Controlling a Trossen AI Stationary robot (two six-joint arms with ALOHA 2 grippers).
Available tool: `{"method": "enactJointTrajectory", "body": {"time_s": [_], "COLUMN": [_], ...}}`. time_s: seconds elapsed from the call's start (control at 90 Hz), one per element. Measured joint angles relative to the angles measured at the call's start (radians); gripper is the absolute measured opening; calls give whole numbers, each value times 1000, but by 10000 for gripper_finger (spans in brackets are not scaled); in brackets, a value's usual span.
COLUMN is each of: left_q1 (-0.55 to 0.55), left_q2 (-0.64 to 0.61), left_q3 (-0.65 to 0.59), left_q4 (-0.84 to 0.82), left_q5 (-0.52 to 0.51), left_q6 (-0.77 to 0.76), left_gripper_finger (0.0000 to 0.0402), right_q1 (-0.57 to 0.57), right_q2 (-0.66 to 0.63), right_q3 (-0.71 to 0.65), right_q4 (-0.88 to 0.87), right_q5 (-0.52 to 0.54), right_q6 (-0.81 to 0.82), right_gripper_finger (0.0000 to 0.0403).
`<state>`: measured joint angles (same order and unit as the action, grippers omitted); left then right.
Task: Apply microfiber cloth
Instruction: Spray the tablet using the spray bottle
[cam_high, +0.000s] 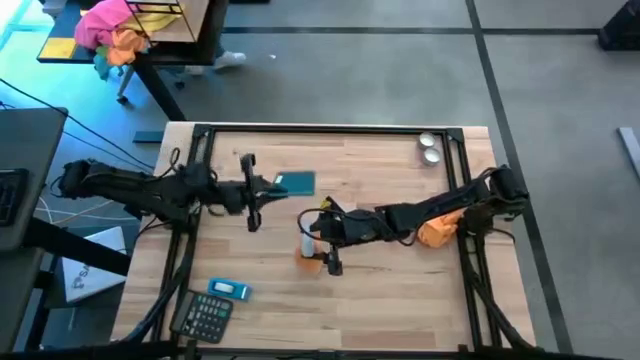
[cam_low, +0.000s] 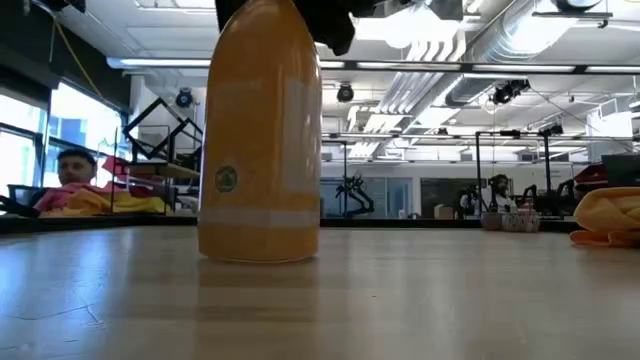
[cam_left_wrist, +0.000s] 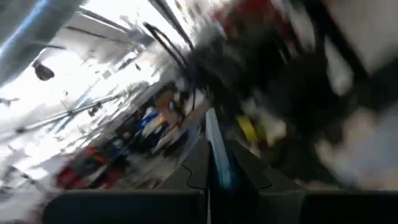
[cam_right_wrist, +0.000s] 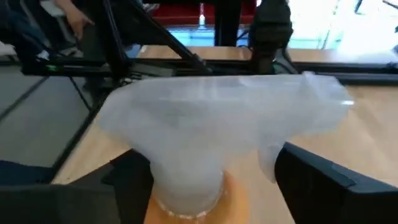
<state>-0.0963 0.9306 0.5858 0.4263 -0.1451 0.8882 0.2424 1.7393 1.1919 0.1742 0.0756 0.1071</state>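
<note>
The orange microfiber cloth (cam_high: 437, 232) lies crumpled on the table's right side, under my right arm; the low view shows it at the right (cam_low: 608, 215). A small orange spray bottle (cam_high: 308, 247) stands upright on its base mid-table (cam_low: 260, 150). My right gripper (cam_high: 325, 240) is open, one finger on each side of the bottle's white top (cam_right_wrist: 211, 130); whether a finger touches it does not show. My left gripper (cam_high: 246, 192) is shut on a thin teal flat object held by its edge, left of centre. My left gripper pinches the teal object between its two fingers, by its edge. The fingers come level from the table's left and hold the teal object's left edge. Its thin edge (cam_left_wrist: 213, 146) faces the wrist camera. Whether it is clear of the table does not show.
Two small metal cups (cam_high: 430, 148) stand at the far right. A calculator (cam_high: 204, 316) and a blue item (cam_high: 229, 289) lie near the front left. A black frame (cam_high: 330, 130) borders the table.
</note>
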Motion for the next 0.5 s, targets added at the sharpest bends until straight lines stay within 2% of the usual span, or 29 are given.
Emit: {"method": "enactJointTrajectory", "body": {"time_s": [0.178, 0.267, 0.311, 0.433, 0.5], "left_q1": [-82, -164, -191, -209, -224], "left_q2": [95, 135, 169, 264, 306], "left_q3": [0, -1, 1, -1, -3], "left_q4": [-37, -33, -15, -24, 27], "left_q5": [-267, -297, -319, -513, -548], "left_q6": [318, 325, 394, 524, 549], "left_gripper_finger": [10, 10, 10, 10, 10], "right_q1": [12, 20, 20, 22, 22], "right_q2": [0, 0, 0, 0, 0], "right_q3": [0, 0, 0, 1, 2], "right_q4": [18, 38, 50, 60, 57], "right_q5": [-24, -23, -24, -33, -32], "right_q6": [50, 47, 46, 43, 42], "right_gripper_finger": [282, 282, 282, 282, 282]}}
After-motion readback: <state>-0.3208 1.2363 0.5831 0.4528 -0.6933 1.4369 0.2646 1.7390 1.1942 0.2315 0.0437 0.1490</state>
